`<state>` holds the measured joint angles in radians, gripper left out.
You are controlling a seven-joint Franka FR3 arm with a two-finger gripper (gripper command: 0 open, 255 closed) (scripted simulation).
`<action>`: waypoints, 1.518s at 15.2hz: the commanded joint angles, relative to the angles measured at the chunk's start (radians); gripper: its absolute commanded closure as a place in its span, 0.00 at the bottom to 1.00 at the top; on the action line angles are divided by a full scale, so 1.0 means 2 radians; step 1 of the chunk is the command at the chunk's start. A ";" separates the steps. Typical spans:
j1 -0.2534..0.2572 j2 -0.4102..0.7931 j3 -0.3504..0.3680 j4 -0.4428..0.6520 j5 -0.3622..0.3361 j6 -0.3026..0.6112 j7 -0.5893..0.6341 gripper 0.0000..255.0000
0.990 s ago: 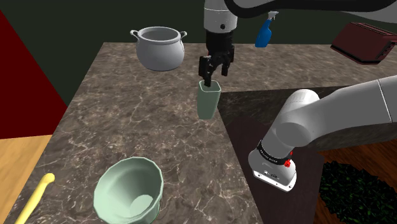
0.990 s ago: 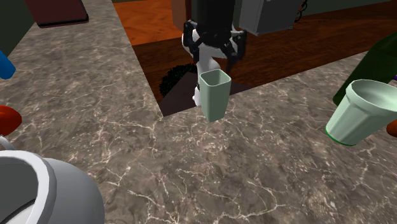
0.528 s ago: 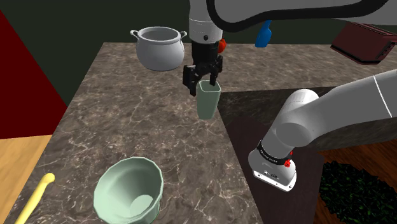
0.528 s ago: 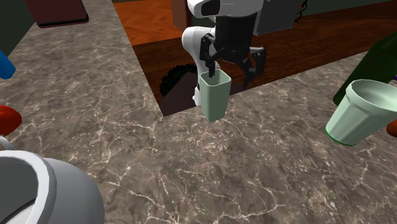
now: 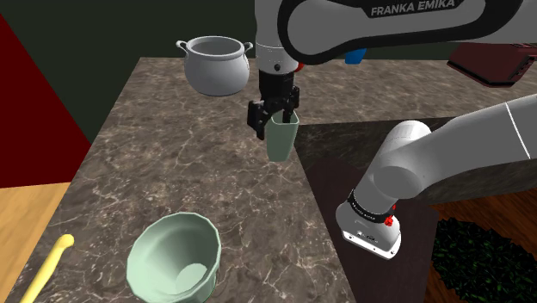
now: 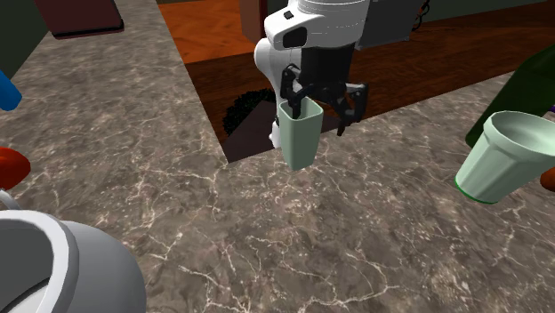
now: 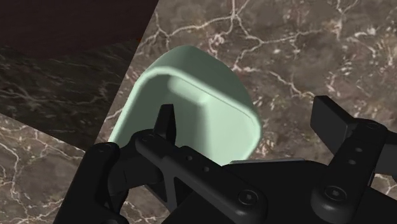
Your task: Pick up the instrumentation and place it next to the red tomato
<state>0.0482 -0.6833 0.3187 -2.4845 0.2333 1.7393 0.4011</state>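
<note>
A pale green square cup [image 5: 280, 142] [image 6: 299, 142] stands upright on the marble counter, right at the inner corner of its edge. My gripper [image 5: 274, 120] [image 6: 317, 108] is open and lowered onto the cup's rim. In the wrist view the cup [image 7: 191, 83] lies under the gripper [image 7: 248, 118], with one finger [image 7: 167, 121] down inside it and the other finger [image 7: 334, 118] outside its wall, so the fingers straddle one wall. A red tomato [image 6: 11, 165] sits at the second exterior view's left edge, far from the cup.
A grey pot [image 5: 215, 64] [image 6: 53, 267] stands at the counter's back. A green bowl [image 5: 175, 256] [image 6: 502, 156] sits toward the front, beside a yellow handle [image 5: 43, 271]. A blue spray bottle [image 5: 353, 53] and a dark red toaster [image 5: 495, 56] stand behind. The counter drops off beside the cup.
The gripper has come down and shifted toward the shoulder view's left, turning until its open fingers straddle the cup's wall. The cup has not moved.
</note>
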 commanded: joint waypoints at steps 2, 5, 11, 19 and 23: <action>0.000 0.000 0.000 0.000 0.000 0.000 0.000 0.00; 0.000 0.000 0.000 0.000 0.000 0.000 0.000 1.00; 0.000 0.000 0.000 0.000 0.000 0.000 0.000 1.00; -0.002 -0.001 -0.006 0.032 -0.005 -0.033 0.002 1.00; -0.003 0.000 -0.010 0.060 -0.008 -0.059 0.004 1.00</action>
<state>0.0424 -0.6848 0.3008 -2.3804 0.2182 1.6340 0.4073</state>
